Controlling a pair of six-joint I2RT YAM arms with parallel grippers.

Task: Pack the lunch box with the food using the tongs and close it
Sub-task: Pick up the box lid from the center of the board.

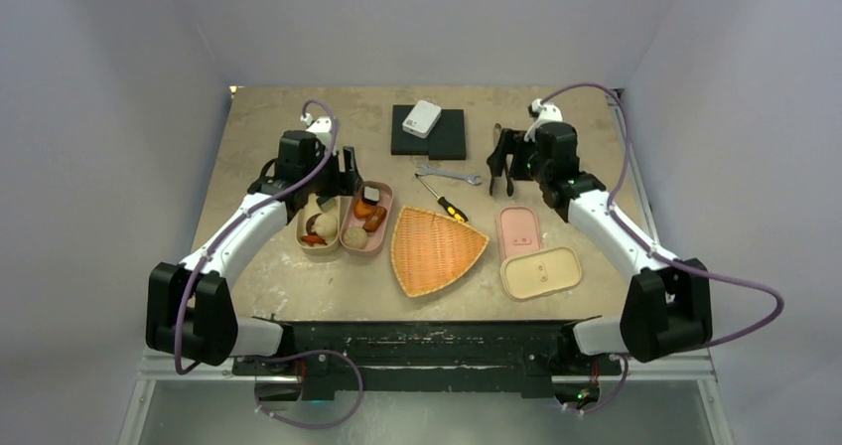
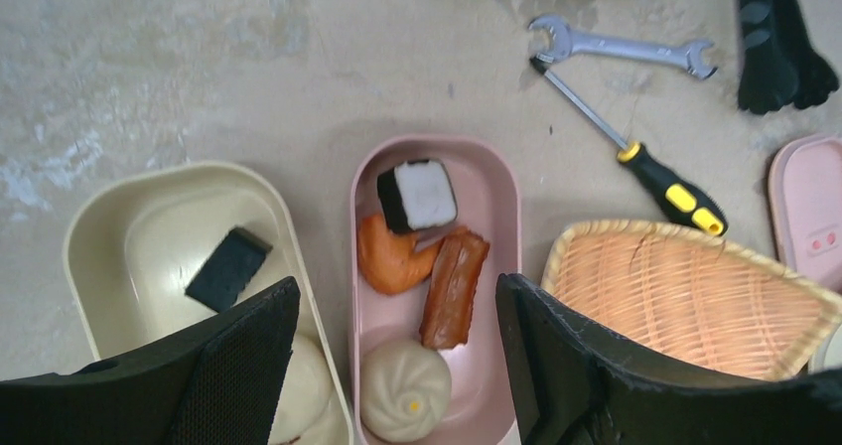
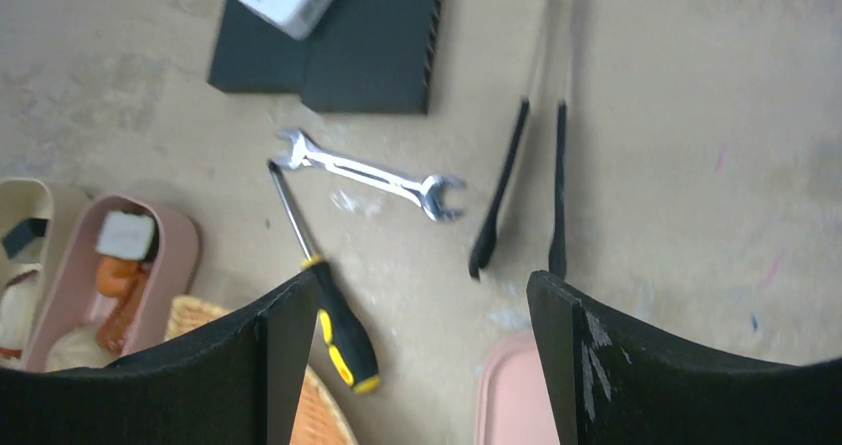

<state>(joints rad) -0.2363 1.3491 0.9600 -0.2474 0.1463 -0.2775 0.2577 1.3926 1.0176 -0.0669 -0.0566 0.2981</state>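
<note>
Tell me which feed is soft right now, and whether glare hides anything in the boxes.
Right wrist: slightly blurred throughout, tongs still legible. Left wrist: sharp, evenly lit, food in the pink box clear, no glare. Top external: even light, mild shadows, details small.

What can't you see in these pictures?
- Left wrist view: the near end of the cream lunch box and most of its bun sit behind a finger of the left gripper.
- Right wrist view: the tongs, joined end blurred, cut by the top edge; the pink lid is cut by the bottom edge.
- Top view: the food pieces are too small to see in detail.
</note>
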